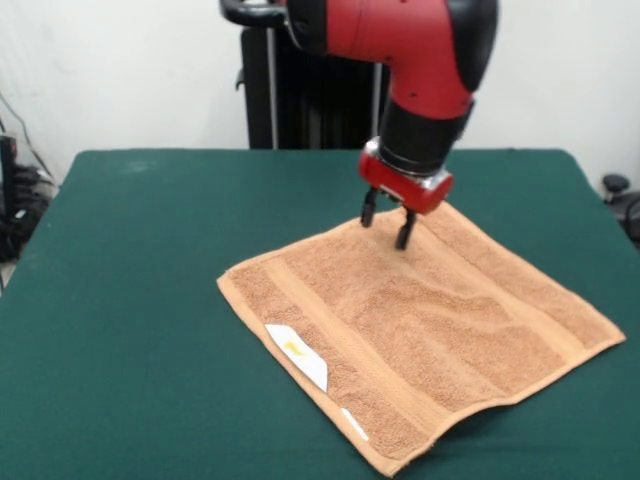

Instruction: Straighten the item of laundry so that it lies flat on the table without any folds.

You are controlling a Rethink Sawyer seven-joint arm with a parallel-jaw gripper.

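Hand (387,225) parted — over towel's (420,325) far edge.

The small rectangular orange-tan terry towel (430,330) carries plain woven bands near two ends and a white label (297,356) marked with a yellow spot. The large rectangular dark green cloth bench (120,300) is unpatterned. The arm (400,40) is red and black, with black fingers (404,232).
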